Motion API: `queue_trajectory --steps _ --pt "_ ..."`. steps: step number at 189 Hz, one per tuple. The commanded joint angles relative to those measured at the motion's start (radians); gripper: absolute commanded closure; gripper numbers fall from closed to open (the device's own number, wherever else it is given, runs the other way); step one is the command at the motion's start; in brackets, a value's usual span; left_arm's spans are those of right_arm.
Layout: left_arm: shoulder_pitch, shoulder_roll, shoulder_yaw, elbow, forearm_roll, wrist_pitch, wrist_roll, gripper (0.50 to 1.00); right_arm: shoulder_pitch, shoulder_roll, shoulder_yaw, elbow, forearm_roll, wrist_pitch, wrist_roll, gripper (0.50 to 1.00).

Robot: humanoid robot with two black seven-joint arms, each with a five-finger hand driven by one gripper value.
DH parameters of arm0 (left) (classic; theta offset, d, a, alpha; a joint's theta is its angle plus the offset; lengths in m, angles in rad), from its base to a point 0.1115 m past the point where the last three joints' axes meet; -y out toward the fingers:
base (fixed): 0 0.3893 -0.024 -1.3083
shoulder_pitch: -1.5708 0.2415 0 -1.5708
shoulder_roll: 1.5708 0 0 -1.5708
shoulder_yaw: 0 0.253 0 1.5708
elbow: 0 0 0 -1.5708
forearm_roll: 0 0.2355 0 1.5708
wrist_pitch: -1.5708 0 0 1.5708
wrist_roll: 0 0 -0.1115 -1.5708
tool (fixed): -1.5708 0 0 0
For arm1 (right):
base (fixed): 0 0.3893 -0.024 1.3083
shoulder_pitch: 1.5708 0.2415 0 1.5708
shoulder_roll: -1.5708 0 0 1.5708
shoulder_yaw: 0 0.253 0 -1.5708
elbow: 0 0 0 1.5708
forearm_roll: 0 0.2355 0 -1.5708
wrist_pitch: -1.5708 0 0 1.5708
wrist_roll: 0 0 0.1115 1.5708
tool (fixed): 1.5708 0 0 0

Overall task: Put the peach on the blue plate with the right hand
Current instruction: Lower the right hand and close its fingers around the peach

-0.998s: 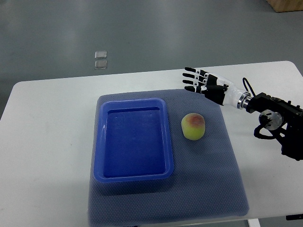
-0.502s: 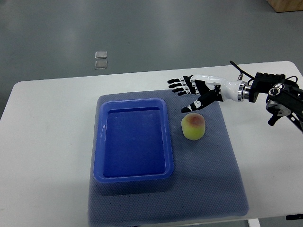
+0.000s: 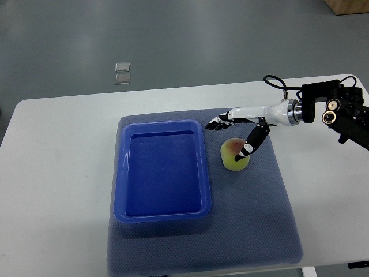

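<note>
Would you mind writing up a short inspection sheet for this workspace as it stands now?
Surface: white table with a blue-grey mat lying flat on it.
Job's things: peach on the mat, right of the blue plate; the plate holds nothing.
Clutter: nothing seen on the table.
Robot hands: right robot hand open over the peach, fingers spread past its far side, thumb over its top; whether it touches cannot be told. Left not in view.
Cables: a black cable loops above the right wrist.
Surroundings: grey floor with two small clear squares beyond the table; a brown corner at top right.
</note>
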Motion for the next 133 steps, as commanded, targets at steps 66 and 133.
queue_trajectory --steps 66,133 --pt "-0.008 0.0 0.0 -0.003 0.0 0.0 0.0 0.5 -0.01 0.007 -0.108 -0.016 -0.132 -0.129 -0.001 0.572" --pt "-0.009 0.0 0.0 -0.009 0.0 -0.002 0.0 0.5 -0.017 0.012 -0.148 -0.041 -0.136 -0.2 -0.002 0.601"
